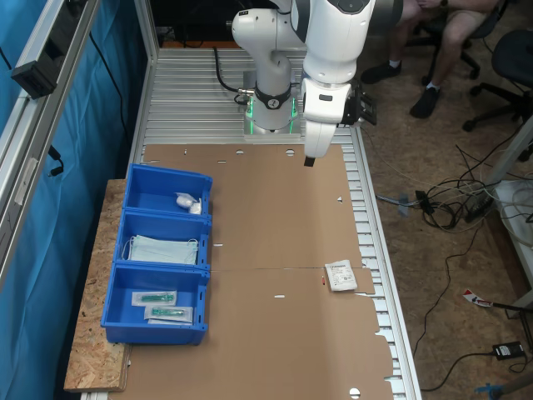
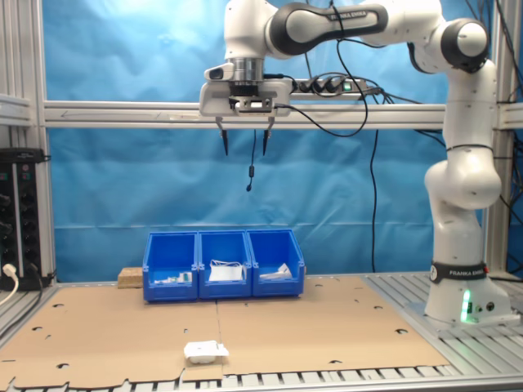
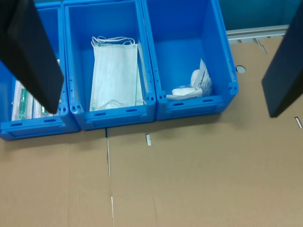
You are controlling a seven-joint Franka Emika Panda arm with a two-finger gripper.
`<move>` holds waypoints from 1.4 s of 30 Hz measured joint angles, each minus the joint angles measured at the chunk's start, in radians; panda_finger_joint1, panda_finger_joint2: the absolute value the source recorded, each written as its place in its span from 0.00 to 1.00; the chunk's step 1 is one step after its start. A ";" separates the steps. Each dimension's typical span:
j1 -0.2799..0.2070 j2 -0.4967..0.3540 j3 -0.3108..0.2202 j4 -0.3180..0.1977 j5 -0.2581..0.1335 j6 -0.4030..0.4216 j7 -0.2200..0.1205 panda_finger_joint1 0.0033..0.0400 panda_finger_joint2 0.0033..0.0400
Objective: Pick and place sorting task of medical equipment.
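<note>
A small flat white sealed packet (image 1: 340,275) (image 2: 204,352), the medical equipment, lies on the brown cardboard near the table's outer edge, far from the bins. My gripper (image 1: 310,157) (image 2: 245,151) hangs high above the table, open, with nothing between its dark fingers (image 3: 33,56). It is well apart from the packet. The wrist view looks down on three blue bins. One end bin (image 3: 189,47) (image 1: 166,192) holds crumpled white packets (image 3: 194,85).
The middle bin (image 1: 163,246) holds pale blue face masks (image 3: 116,71). The other end bin (image 1: 156,308) holds clear packets with green items (image 1: 158,297). The bins stand in a row on the cardboard (image 1: 275,250). A seated person's legs (image 1: 454,33) show beyond the table.
</note>
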 joint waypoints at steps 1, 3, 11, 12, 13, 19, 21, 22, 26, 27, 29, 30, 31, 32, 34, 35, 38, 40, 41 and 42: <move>0.000 0.000 0.000 0.000 0.000 0.000 0.000 1.00 1.00; 0.000 0.000 0.000 0.000 0.000 0.000 0.000 1.00 1.00; 0.000 0.000 0.000 0.000 0.000 0.000 0.000 1.00 1.00; 0.000 0.000 0.000 0.000 0.000 0.000 0.000 1.00 1.00; 0.000 0.000 0.000 0.000 0.000 0.000 0.000 1.00 1.00; 0.000 0.000 0.000 0.000 0.000 0.000 0.000 1.00 1.00; 0.000 0.000 0.000 0.000 0.000 0.000 0.000 1.00 1.00; 0.000 0.000 0.000 0.000 0.000 0.000 0.000 1.00 1.00; 0.000 0.000 0.000 0.000 0.000 0.000 0.000 1.00 1.00; 0.000 0.000 0.000 0.000 0.000 0.000 0.000 1.00 1.00; 0.000 0.000 0.000 0.000 0.000 0.000 0.000 1.00 1.00; 0.000 0.000 0.000 0.000 0.000 0.000 0.000 1.00 1.00; 0.000 0.000 0.000 0.000 0.000 0.000 0.000 1.00 1.00; 0.000 0.000 0.000 0.000 0.000 0.000 0.000 1.00 1.00; 0.000 0.000 0.000 0.000 0.000 0.000 0.000 1.00 1.00; 0.000 0.000 0.000 0.000 0.000 0.000 0.000 1.00 1.00; 0.000 0.000 0.003 0.000 0.000 0.000 0.000 1.00 1.00; -0.002 0.000 0.008 0.000 0.000 0.000 0.000 1.00 1.00; -0.003 0.000 0.012 0.000 0.000 0.000 0.000 1.00 1.00; -0.006 0.000 0.018 0.000 0.000 0.000 0.000 1.00 1.00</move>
